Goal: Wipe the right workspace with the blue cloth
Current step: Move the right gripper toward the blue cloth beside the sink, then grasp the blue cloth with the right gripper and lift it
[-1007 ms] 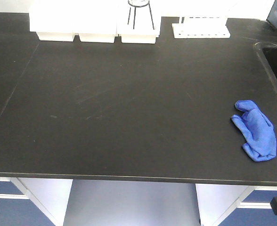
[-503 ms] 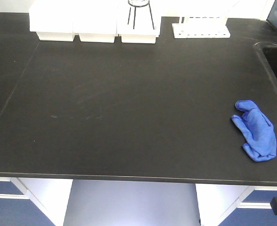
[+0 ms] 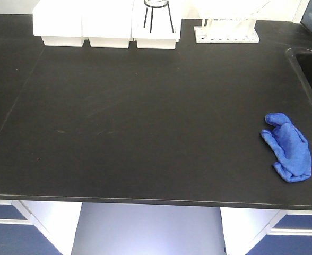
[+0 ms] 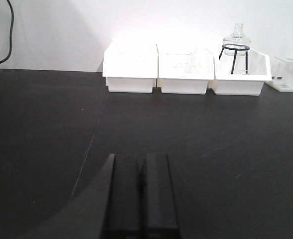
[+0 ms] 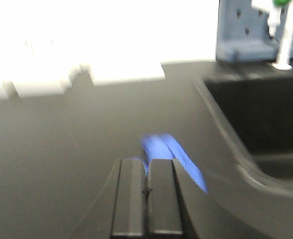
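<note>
We find the blue cloth point(image 3: 287, 154) — a crumpled, finely woven rag — lying on the matte black bench point(image 3: 145, 117) at its near right, beside the sink point(image 5: 266, 114). The right claw point(image 5: 147, 167) (its view is blurred) has its flat fingers pressed together, empty, the cloth just beyond their tips. The left claw point(image 4: 141, 162) is likewise closed, facing three boxy white trays point(image 4: 186, 69).

Front view: set high over the near edge of the counter point(image 3: 145, 106), tilted steeply down, wide enough to take in the white trays point(image 3: 105, 32) at the back, the blue cloth point(image 3: 288, 154) and the sink point(image 3: 311, 74). Left wrist view: low behind the left gripper point(image 4: 141, 158), level, white trays far ahead of the tips. Right wrist view: low behind the right gripper point(image 5: 147, 162), blurred, blue cloth just ahead of the tips, sink to their right.
</note>
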Available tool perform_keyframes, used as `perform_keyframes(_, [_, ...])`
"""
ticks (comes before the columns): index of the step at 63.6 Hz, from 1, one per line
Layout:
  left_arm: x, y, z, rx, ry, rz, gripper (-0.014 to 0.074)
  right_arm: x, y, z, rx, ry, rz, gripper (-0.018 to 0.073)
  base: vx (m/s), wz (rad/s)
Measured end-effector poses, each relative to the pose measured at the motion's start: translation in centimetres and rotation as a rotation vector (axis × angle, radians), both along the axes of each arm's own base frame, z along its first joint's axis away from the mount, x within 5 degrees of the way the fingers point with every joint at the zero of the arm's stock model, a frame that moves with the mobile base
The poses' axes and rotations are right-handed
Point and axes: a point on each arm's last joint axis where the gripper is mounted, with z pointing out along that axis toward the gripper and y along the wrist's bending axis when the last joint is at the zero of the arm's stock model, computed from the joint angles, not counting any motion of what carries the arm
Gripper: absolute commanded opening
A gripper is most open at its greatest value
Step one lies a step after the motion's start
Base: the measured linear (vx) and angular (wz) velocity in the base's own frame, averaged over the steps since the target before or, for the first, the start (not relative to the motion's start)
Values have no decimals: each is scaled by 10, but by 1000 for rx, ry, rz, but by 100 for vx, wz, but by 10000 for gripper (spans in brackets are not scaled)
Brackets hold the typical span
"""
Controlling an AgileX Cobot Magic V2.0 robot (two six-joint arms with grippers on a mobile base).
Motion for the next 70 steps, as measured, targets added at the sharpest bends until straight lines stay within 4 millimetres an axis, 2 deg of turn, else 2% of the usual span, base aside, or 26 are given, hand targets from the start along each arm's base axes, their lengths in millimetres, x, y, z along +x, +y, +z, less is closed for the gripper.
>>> perform_keyframes(26, [0,0,0,0,0,0,-6,-3,0,32,38,-362,5,-4,0,0])
perform_keyframes(31, [0,0,0,0,0,0,-6,-3,0,35,22,-311,4,-3,0,0])
perform_keyframes(36, [0,0,0,0,0,0,-6,-6,0,48,-24,-232,-3,-3,0,0])
perform_keyframes(40, [0,0,0,0,0,0,-6,-9,0,64,-80,-153,-9,-3,0,0])
perform_keyframes(47, [0,0,0,0,0,0,-6,-5,-5,106,-205,-33,-58,-3,0,0])
perform_keyframes(54, [0,0,0,0,0,0,-6,20,-13,128,-344,109,-97,-1,0,0])
perform_keyframes(58, [0,0,0,0,0,0,-6,41,-17,127,-426,204,-101,-1,0,0])
perform_keyframes(62, [0,0,0,0,0,0,-6,65,-21,115,-500,322,-85,0,0,0])
perform_keyframes(70, [0,0,0,0,0,0,-6,112,-26,77,-552,589,-14,7,0,0])
